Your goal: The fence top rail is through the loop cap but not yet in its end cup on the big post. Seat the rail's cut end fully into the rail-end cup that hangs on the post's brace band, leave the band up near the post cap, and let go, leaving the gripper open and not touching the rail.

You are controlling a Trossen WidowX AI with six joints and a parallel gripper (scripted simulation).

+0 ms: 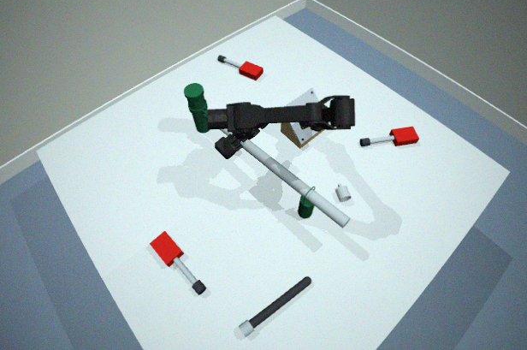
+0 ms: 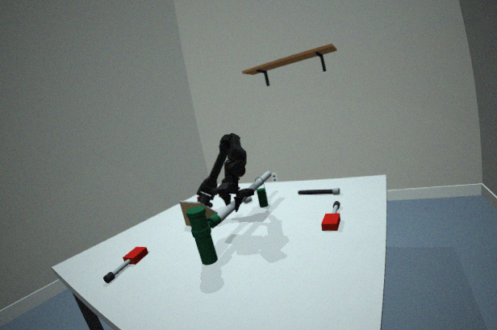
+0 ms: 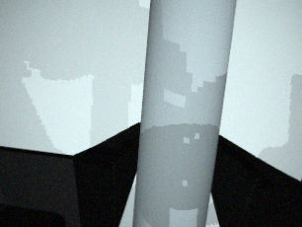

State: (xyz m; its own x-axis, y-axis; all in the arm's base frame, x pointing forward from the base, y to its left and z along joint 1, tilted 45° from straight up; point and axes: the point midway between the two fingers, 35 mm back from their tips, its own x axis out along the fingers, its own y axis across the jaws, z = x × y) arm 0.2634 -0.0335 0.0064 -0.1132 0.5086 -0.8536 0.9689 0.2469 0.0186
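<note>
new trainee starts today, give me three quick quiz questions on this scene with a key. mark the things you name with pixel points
1. True or false: the black gripper [image 1: 239, 139] [image 2: 237, 202] [image 3: 174, 133] is open and away from the long grey round rail [image 1: 287, 178] [image 2: 227, 210] [image 3: 185, 99].
2. How many red blocks with grey, black-tipped handles lie on the white table [image 1: 107, 194] [image 2: 306, 272]?
3. Fill in: the rail passes through the wire loop above the ____ green post.
a) shorter b) taller

Key: 1 false; 2 three; 3 a

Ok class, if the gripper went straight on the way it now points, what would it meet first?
Its fingers already straddle the rail; beyond it, the gripper would probably meet the white table top, though the depth is unclear.
</note>
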